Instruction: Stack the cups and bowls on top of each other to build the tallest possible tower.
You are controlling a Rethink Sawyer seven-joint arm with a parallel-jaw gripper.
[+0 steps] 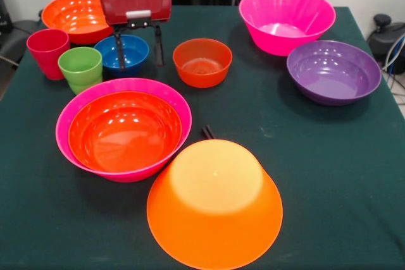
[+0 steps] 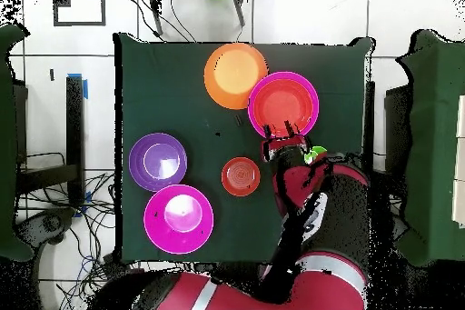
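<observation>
My gripper (image 1: 138,50) hangs open over the small blue bowl (image 1: 133,55), with one finger (image 1: 119,49) in front of its middle and the other past its right rim. The red-pink cup (image 1: 47,52) and the lime green cup (image 1: 80,67) stand upright just left of it. The small orange-red bowl (image 1: 202,61) sits to its right. The tower (image 1: 123,128) is a red-orange bowl nested in a large magenta bowl. In the overhead view the gripper (image 2: 277,132) is at the tower's (image 2: 282,105) edge, and the arm hides the blue bowl.
A light orange bowl (image 1: 215,200) lies upside down near the front. A second magenta bowl (image 1: 286,18), a purple bowl (image 1: 333,71) and a red-orange bowl (image 1: 73,14) stand at the back. A small dark object (image 1: 207,132) lies on the green tablecloth (image 1: 329,207).
</observation>
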